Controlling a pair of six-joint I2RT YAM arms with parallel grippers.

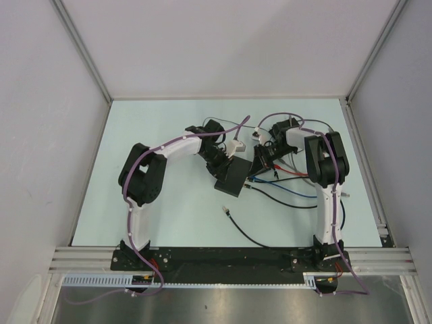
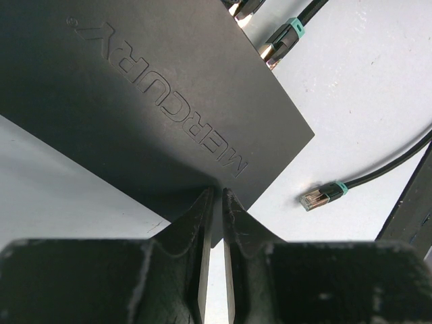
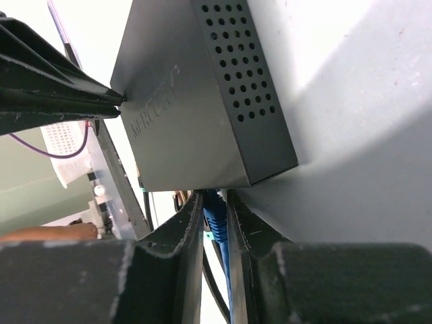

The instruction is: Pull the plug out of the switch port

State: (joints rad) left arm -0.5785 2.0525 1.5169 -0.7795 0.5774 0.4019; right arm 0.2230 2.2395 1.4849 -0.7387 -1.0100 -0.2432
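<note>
The flat black switch box lies mid-table, the word MERCURY embossed on its top. My left gripper is shut on the box's near edge, seen from above at the box's far-left side. In the right wrist view the box shows a vented side. A blue plug sits in its lower edge, and my right gripper is shut on it, with a finger on each side of the blue boot. The switch port itself is hidden behind the plug and the fingers.
Blue and black cables run from the box's right edge toward the right arm. A loose teal-booted plug on a black cable lies on the table near the box. More plugs sit in the box's edge.
</note>
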